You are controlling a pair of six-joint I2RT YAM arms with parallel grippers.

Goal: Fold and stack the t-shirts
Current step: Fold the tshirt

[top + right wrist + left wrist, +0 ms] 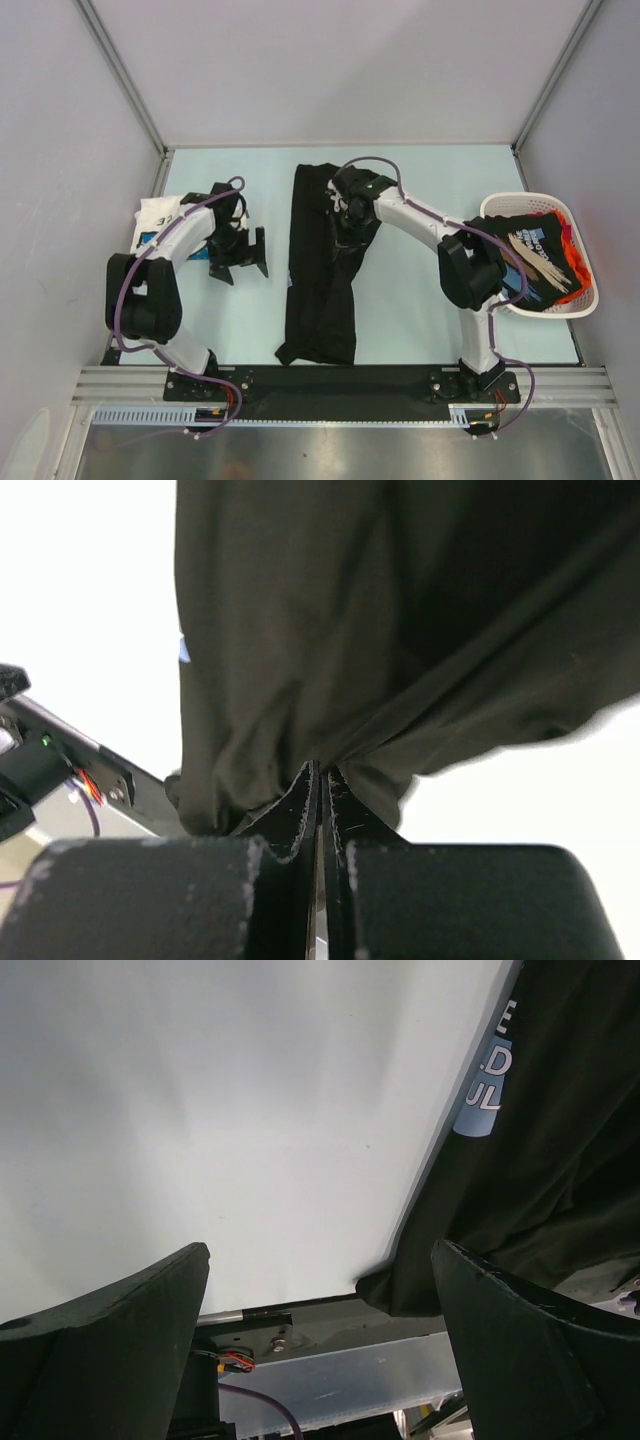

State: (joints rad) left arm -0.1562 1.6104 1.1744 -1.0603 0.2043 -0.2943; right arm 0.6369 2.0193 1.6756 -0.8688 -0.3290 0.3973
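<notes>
A large black t-shirt lies as a long narrow strip down the middle of the table. My right gripper sits over its upper right part. In the right wrist view that gripper is shut on a pinch of the black cloth, which bunches up around the tips. To the left of the shirt my left gripper stands open, holding nothing. In the left wrist view its jaws are wide apart over bare table, with the black shirt's edge on the right.
A folded white printed t-shirt lies at the far left, partly under the left arm. At the right edge a white slotted basket holds a dark printed tee and an orange one. The black base rail runs along the near edge.
</notes>
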